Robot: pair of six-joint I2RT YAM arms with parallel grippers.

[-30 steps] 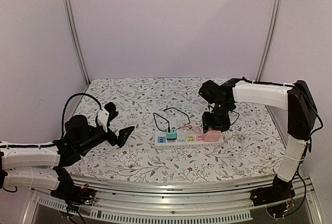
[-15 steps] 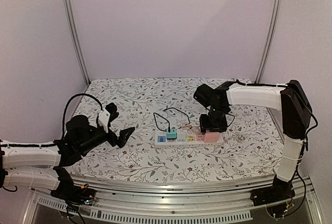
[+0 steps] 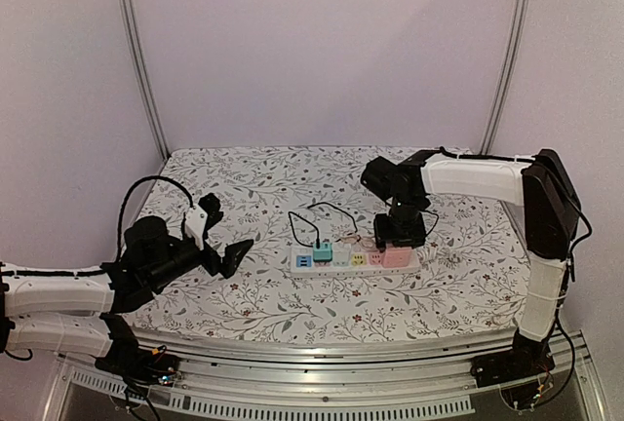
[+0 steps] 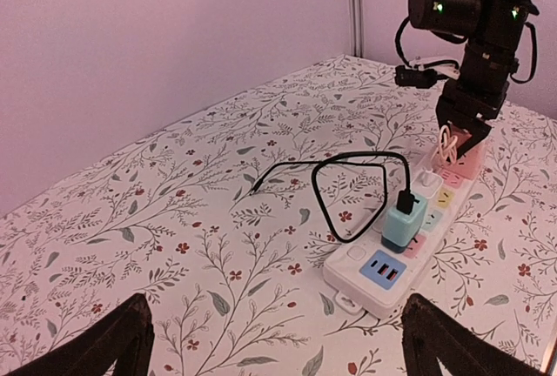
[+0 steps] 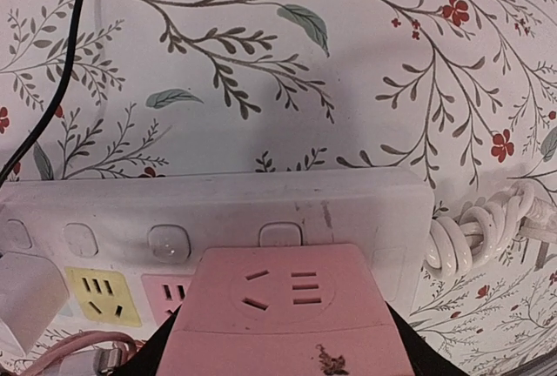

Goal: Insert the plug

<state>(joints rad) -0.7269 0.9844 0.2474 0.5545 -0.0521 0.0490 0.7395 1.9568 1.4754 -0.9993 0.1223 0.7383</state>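
A white power strip point(image 3: 343, 261) lies mid-table. It holds a teal plug point(image 3: 322, 250) with a black cable, and a pink plug block point(image 3: 397, 256) at its right end. My right gripper point(image 3: 399, 236) stands directly over the pink plug. In the right wrist view its dark fingers point(image 5: 416, 352) hug both sides of the pink plug point(image 5: 283, 306), which sits on the strip point(image 5: 218, 206). My left gripper point(image 3: 224, 231) is wide open and empty, left of the strip. Its fingertips point(image 4: 100, 345) frame mostly bare cloth and the strip's near end.
A black cable point(image 4: 348, 167) loops on the flowered cloth behind the strip. A coiled white cord point(image 5: 474, 228) lies at the strip's right end. A small white plug point(image 5: 26, 293) and a yellow socket point(image 5: 100, 293) sit left of the pink plug. Walls close the back and sides.
My right wrist has shifted slightly left and back over the pink plug. The pink plug and the strip stay put. The left arm has not moved.
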